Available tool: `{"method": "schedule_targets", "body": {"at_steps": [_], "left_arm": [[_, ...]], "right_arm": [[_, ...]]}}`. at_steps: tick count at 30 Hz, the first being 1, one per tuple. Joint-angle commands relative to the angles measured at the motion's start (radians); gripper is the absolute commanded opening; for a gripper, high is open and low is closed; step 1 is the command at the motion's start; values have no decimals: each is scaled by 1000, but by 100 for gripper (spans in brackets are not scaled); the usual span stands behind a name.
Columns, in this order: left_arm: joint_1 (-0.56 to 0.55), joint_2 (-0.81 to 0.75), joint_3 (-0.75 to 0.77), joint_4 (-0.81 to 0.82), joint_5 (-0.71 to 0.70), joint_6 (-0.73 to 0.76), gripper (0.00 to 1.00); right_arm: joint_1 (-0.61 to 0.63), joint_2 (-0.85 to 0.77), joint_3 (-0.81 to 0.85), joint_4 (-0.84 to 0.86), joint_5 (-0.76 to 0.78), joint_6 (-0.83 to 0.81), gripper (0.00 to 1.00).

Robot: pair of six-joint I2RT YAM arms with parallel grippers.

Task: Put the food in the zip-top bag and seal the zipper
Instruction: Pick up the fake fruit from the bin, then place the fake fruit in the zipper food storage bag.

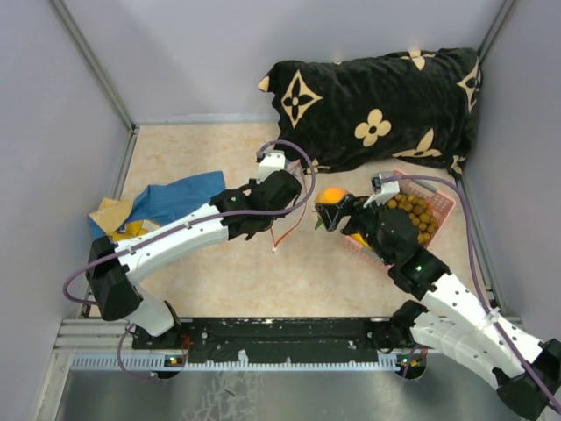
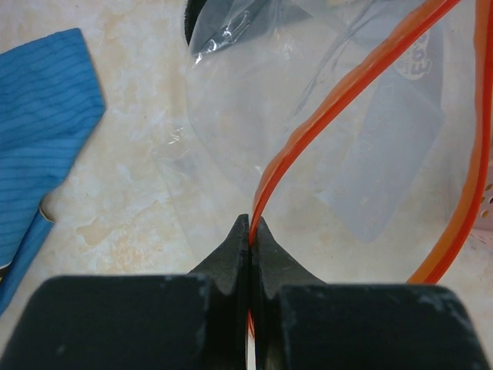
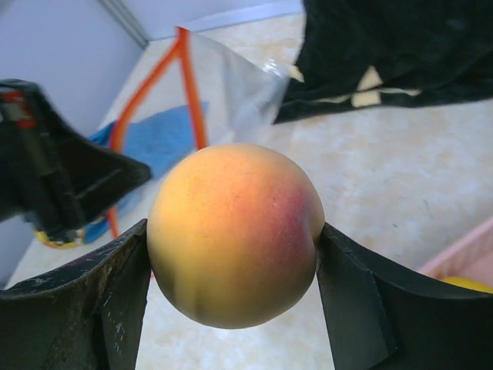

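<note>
You have a beige marbled surface (image 1: 228,281), grey walls (image 1: 175,53); near the pillow (image 1: 377,105), left end effector (image 2: 251,231) pinches zipper (image 2: 347,85), right end effector (image 3: 231,258) clamps peach (image 3: 235,216).

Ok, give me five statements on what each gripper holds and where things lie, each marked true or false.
1. The right gripper is shut on the peach. True.
2. The left gripper is open and empty. False: it is shut on the zipper.
3. The peach is already inside the zip-top bag. False: it is outside the bag, between the right gripper's fingers.
4. The brown berries lie in the pink basket. True.
5. The blue cloth lies on the right arm's side. False: it lies on the left arm's side.
</note>
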Motion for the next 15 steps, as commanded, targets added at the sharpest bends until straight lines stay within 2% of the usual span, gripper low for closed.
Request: {"method": "schedule_targets", "body": {"at_steps": [1, 10, 15], "left_arm": [[6, -3, 33, 35, 36, -7, 0], [6, -18, 30, 63, 108, 5, 0], [6, -51, 20, 73, 146, 8, 0]], "right_arm": [[26, -12, -8, 238, -117, 9, 48], [29, 80, -55, 486, -292, 51, 49], [36, 144, -63, 530, -289, 43, 49]]}}
